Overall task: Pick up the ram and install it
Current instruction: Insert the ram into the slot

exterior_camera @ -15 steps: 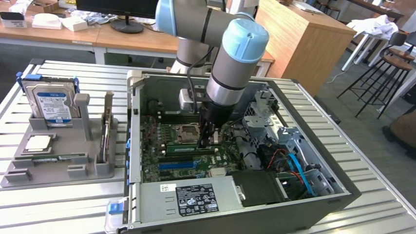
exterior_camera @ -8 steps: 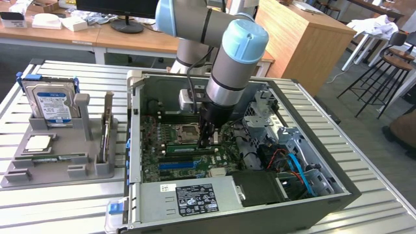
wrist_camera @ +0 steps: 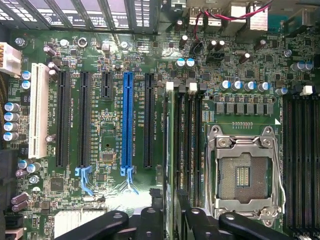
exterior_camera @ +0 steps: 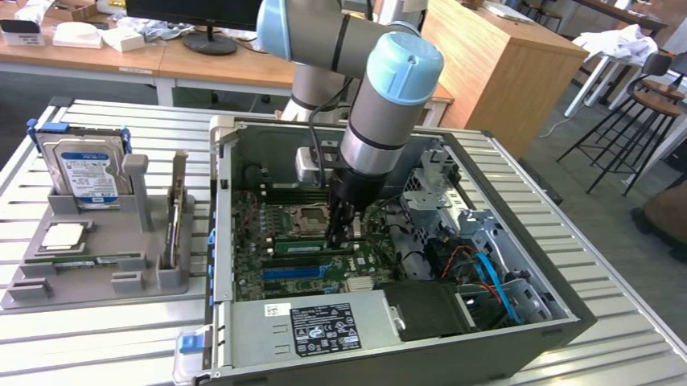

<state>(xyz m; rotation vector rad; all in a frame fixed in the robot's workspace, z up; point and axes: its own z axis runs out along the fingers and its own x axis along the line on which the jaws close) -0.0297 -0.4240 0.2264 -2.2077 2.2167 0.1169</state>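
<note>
On the exterior view's left, a grey holder (exterior_camera: 96,285) sits on the slatted worktop (exterior_camera: 108,338). Some of its compartments are filled. A hard drive (exterior_camera: 84,170) with a blue label stands upright in the back pocket. A square processor chip (exterior_camera: 63,235) lies flat in a shallow recess. A second green stick (exterior_camera: 86,261) lies flat in the long front groove. A thin card (exterior_camera: 175,217) stands on edge in a slot at the holder's side nearest the case.

In the middle stands the open computer case (exterior_camera: 224,161), with the motherboard (exterior_camera: 257,241) (wrist_camera: 112,125) lying in its floor. The arm (exterior_camera: 392,88) reaches down into it.

The ram (exterior_camera: 306,244) (wrist_camera: 170,150) stands on edge in one of the black memory slots (wrist_camera: 192,140). These run between the long blue slot (exterior_camera: 292,273) (wrist_camera: 127,120) and the empty processor socket (exterior_camera: 311,215) (wrist_camera: 244,172).

The fingers (exterior_camera: 341,229) (wrist_camera: 156,210) hang over one end of the ram. They are spread to either side of its top edge and, as far as the wrist view shows, are not pinching it.

A grey power supply (exterior_camera: 257,322) with a black label fills the case's near compartment. Toward the exterior view's right, blue and red cables (exterior_camera: 488,277) lie loose in the drive bay.
</note>
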